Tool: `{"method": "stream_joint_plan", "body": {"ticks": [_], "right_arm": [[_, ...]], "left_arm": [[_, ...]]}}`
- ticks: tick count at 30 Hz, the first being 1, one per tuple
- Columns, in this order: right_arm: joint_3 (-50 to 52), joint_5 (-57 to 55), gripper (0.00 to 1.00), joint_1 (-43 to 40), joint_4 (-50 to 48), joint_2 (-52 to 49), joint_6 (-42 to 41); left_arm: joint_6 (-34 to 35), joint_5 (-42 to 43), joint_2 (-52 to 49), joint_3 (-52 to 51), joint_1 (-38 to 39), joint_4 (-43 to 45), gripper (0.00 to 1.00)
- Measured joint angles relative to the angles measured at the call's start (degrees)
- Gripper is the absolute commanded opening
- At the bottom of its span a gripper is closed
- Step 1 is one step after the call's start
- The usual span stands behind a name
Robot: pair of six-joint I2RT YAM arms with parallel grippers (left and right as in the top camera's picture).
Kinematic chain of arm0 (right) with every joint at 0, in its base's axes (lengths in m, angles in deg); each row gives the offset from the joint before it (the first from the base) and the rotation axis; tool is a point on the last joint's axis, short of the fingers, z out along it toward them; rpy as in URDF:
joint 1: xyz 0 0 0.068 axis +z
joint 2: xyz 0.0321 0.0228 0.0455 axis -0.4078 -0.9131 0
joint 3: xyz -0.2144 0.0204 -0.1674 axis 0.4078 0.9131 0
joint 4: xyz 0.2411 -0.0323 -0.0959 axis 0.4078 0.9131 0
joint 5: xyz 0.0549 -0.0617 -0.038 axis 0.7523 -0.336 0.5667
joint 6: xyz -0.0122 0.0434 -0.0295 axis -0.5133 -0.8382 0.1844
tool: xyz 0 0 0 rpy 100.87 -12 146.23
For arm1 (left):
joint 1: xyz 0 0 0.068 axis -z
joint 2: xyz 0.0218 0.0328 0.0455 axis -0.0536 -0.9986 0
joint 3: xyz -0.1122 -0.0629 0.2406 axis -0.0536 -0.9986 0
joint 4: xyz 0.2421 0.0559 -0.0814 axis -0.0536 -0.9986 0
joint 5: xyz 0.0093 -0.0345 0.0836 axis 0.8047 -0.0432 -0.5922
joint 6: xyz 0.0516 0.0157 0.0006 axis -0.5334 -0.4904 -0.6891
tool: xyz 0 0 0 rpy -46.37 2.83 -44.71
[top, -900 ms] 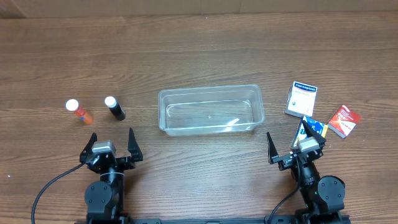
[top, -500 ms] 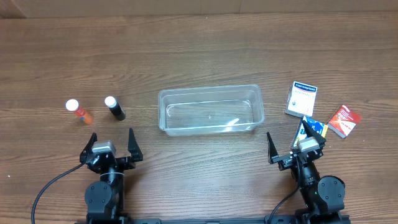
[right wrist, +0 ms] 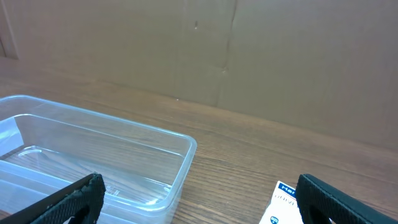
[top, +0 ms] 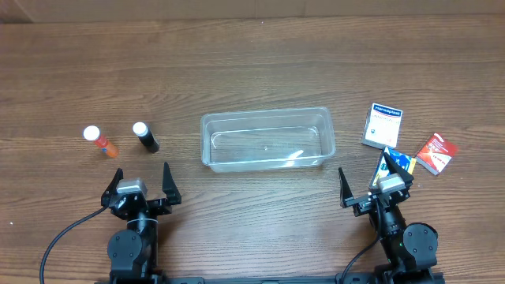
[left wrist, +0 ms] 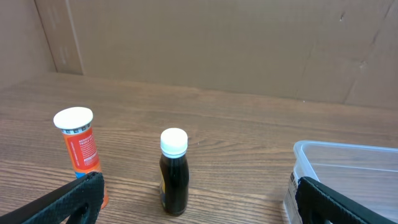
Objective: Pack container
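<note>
The clear plastic container (top: pixel 267 140) sits empty at the table's middle; it also shows in the right wrist view (right wrist: pixel 93 163) and at the left wrist view's right edge (left wrist: pixel 348 174). An orange bottle (top: pixel 99 140) (left wrist: pixel 78 149) and a black bottle (top: pixel 145 136) (left wrist: pixel 174 171), both white-capped, stand to its left. A white box (top: pixel 382 125) (right wrist: pixel 285 205), a blue-yellow box (top: pixel 398 163) and a red packet (top: pixel 436 153) lie to its right. My left gripper (top: pixel 142 184) (left wrist: pixel 199 202) is open and empty below the bottles. My right gripper (top: pixel 371 185) (right wrist: pixel 199 199) is open and empty below the boxes.
A cardboard wall (left wrist: pixel 205 43) runs along the table's far edge. Wooden tabletop (top: pixel 260 63) stretches behind the container.
</note>
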Motion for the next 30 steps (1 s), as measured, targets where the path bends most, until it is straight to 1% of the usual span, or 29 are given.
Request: {"method": "stream_joint_plan", "body": {"ticks": [6,12,14,16,18,19,21,23,24,25,26,30], "right_arm": [[0.00,0.00,1.00,0.00,-0.04,0.00,-1.18],[0.00,0.00,1.00,0.02,0.00,0.00,-8.79],[-0.02,0.02,1.00,0.00,0.85,0.02,-10.03],[-0.59,0.00,1.00,0.02,3.72,-0.09,-10.75],[-3.30,0.00,1.00,0.02,6.05,-0.81,-11.23],[-5.92,-0.02,1.00,0.02,8.20,-2.60,-11.58],[-10.97,0.00,1.00,0.02,9.11,-7.52,-12.68],[-16.46,0.02,1.00,0.02,9.51,-13.68,-14.03],[-18.23,0.02,1.00,0.02,9.86,-16.15,-14.47],[-21.73,0.02,1.00,0.02,11.32,-20.74,-15.02],[-25.24,0.02,1.00,0.02,12.92,-25.44,-15.37],[-39.95,0.02,1.00,0.04,23.26,-42.38,-16.15]], "left_arm": [[0.00,0.00,0.00,0.00,0.00,0.02,1.00],[0.04,0.00,0.00,0.00,0.00,0.00,1.00],[0.09,0.02,0.00,0.02,0.00,-0.37,1.00],[0.28,0.04,-0.02,0.74,0.00,-2.32,1.00],[0.31,0.00,-0.11,3.67,0.00,-7.87,1.00],[0.37,0.00,-0.57,5.55,0.00,-10.95,1.00],[0.57,0.00,-2.47,9.07,0.00,-13.66,1.00],[1.22,0.00,-7.23,16.00,0.00,-17.68,1.00],[1.49,0.00,-8.57,17.64,0.00,-18.01,1.00],[1.75,0.00,-9.77,19.02,0.00,-18.97,1.00],[2.54,0.00,-14.75,23.69,0.00,-21.55,1.00],[4.17,0.02,-29.11,35.87,0.00,-30.08,1.00]]}}
